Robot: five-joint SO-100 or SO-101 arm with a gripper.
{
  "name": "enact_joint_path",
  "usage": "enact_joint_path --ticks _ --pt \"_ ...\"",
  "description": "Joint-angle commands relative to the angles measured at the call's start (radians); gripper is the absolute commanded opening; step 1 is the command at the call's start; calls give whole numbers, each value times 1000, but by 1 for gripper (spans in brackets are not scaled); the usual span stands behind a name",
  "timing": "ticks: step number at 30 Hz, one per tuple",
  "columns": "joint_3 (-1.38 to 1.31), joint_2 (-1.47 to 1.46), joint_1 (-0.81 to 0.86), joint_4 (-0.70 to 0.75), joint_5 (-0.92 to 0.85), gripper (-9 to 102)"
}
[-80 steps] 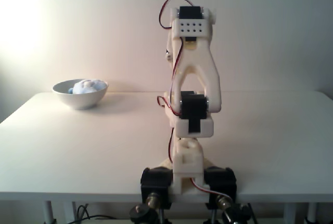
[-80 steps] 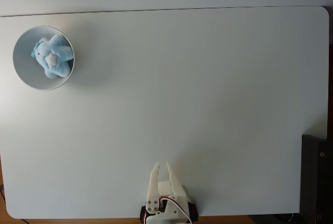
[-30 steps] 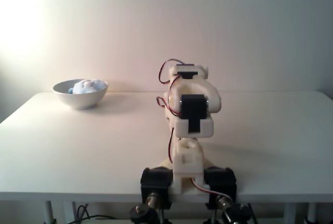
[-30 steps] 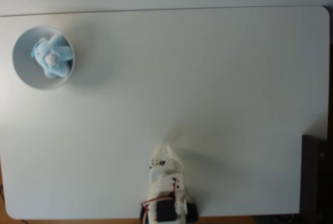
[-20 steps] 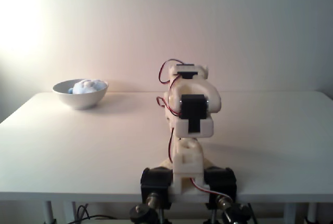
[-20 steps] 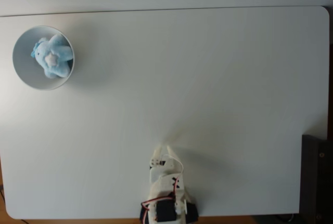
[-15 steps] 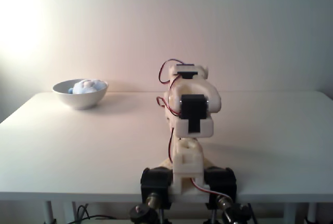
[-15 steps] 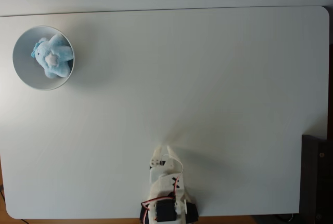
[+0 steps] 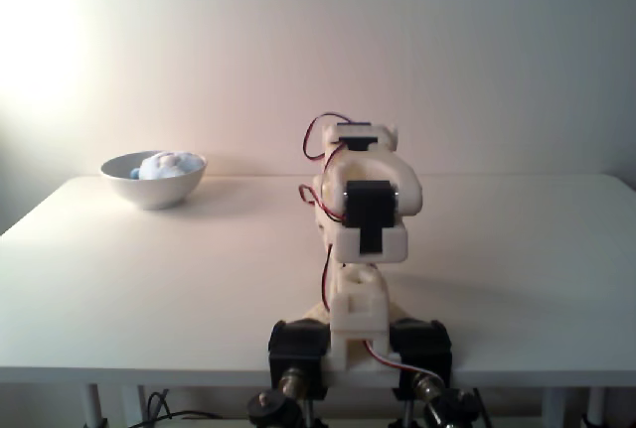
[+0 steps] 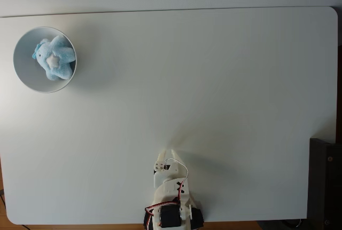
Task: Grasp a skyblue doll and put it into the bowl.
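Skyblue doll [image 10: 53, 59] and bowl [image 10: 24, 75] were recorded at the far left corner of the table [image 10: 214, 80] in the fixed view from above, the doll lying inside the bowl and filling its right half. The table, a plain white top, was the largest item shown. The arm [image 9: 363, 210] was seen folded low over its base at the near edge, midway along the table in the front fixed view, with red wires looped at its top. The white bowl [image 9: 149, 190] was seen at the back left in that view, the doll [image 9: 167, 164] showing above its rim. The gripper [image 10: 170, 154] was pointed away from the base, well apart from the bowl; its fingertips were a little apart, with nothing held.
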Motion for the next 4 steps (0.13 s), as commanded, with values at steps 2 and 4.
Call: enact_joint_path --ticks 2,4 --pt "-3 302 -6 2 0 6" --pt "-3 302 -6 2 0 6"
